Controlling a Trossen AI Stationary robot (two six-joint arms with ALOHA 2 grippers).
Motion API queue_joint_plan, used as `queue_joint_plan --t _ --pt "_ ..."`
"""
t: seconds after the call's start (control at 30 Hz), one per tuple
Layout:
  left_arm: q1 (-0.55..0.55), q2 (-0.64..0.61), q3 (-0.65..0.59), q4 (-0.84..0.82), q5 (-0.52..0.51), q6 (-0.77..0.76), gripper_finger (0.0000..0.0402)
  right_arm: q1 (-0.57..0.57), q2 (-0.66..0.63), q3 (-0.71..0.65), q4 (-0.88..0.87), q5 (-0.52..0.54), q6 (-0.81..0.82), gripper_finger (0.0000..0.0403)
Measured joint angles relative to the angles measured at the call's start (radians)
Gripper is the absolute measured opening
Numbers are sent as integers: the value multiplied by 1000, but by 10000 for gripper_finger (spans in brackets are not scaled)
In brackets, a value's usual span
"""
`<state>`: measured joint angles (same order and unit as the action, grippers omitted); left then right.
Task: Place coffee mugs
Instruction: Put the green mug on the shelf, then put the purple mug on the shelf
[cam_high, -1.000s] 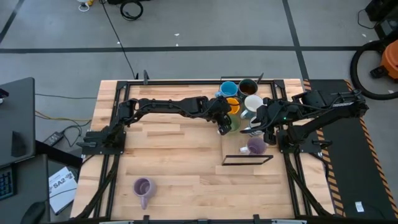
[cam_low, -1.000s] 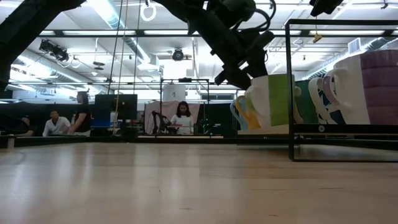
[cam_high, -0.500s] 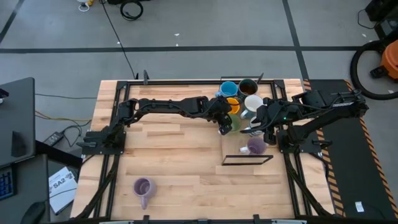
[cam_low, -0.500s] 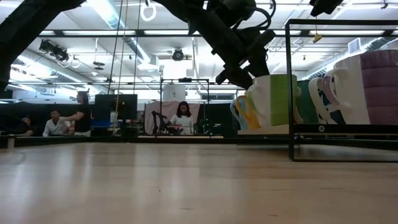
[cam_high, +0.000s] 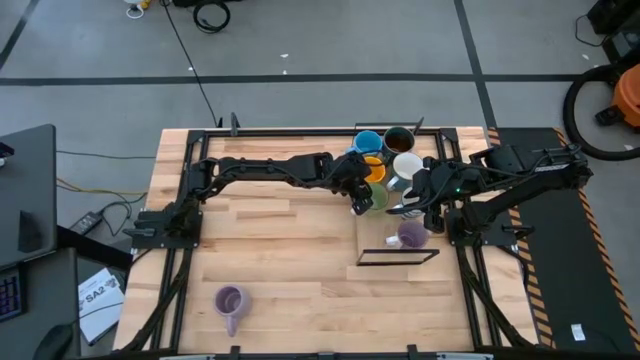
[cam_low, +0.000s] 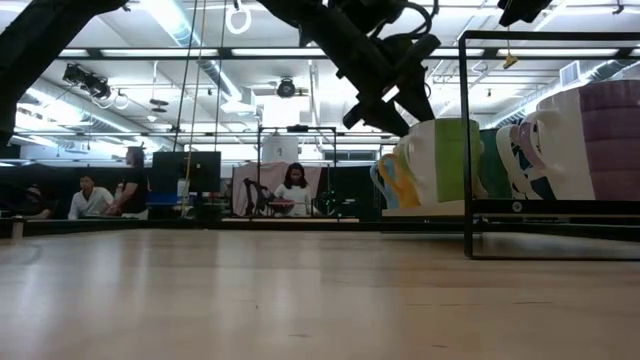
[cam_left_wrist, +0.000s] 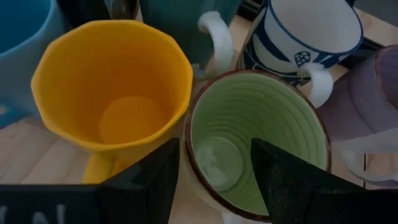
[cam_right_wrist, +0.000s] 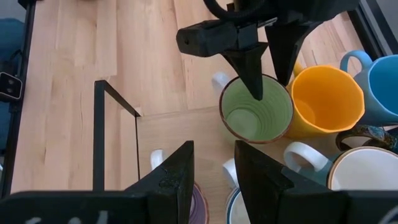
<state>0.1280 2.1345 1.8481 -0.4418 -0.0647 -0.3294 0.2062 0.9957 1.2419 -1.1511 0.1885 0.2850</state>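
Several mugs stand packed on the black-framed tray (cam_high: 398, 258) at the table's far right: blue (cam_high: 367, 142), dark brown (cam_high: 398, 139), white (cam_high: 407, 165), orange-yellow (cam_left_wrist: 112, 87), green (cam_left_wrist: 255, 134), a blue-striped white one (cam_left_wrist: 308, 34) and a purple one (cam_high: 411, 236). A second purple mug (cam_high: 230, 300) lies alone near the table's near left. My left gripper (cam_left_wrist: 214, 180) is open just above the green mug, one finger (cam_right_wrist: 252, 74) over its mouth, the other (cam_right_wrist: 281, 53) on the orange mug's side. My right gripper (cam_right_wrist: 214, 180) hovers open over the tray's near half. My left gripper comes at the green mug's rim (cam_right_wrist: 273, 93) from above with its fingers on either side of the wall next to the orange mug. I cannot tell whether a fingertip touches it. The mug stands upright on the tray by its base.
The tray's black wire frame (cam_right_wrist: 99, 124) rises around the mugs and stands close to both grippers. Bare wooden table (cam_high: 270, 240) stretches to the left and near side. People sit at desks (cam_low: 295, 190) in the room beyond the far edge.
My left gripper has risen a little above the green mug, its fingers still apart. In the low view the green mug stayed still. My right arm has kept still.
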Motion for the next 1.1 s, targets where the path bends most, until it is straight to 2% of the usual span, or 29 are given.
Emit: queue_joint_plan --t 0.2,0.43,0.6,0.8,0.9,1.1 --pt "0 -6 0 0 0 0 206 0 0 0 3 0 0 120" --pt "-1 -94 0 -54 0 49 206 0 0 0 6 0 1 121" --pt "-31 -197 0 -294 2 123 206 0 0 0 6 0 3 121" --pt "-121 -307 1 -634 11 191 206 0 0 0 6 0 1 121" --pt "-183 -351 1 -750 10 154 206 0 0 0 6 0 0 121" --pt "-326 -394 1 -858 -14 -2 206 0 0 0 7 0 0 121"
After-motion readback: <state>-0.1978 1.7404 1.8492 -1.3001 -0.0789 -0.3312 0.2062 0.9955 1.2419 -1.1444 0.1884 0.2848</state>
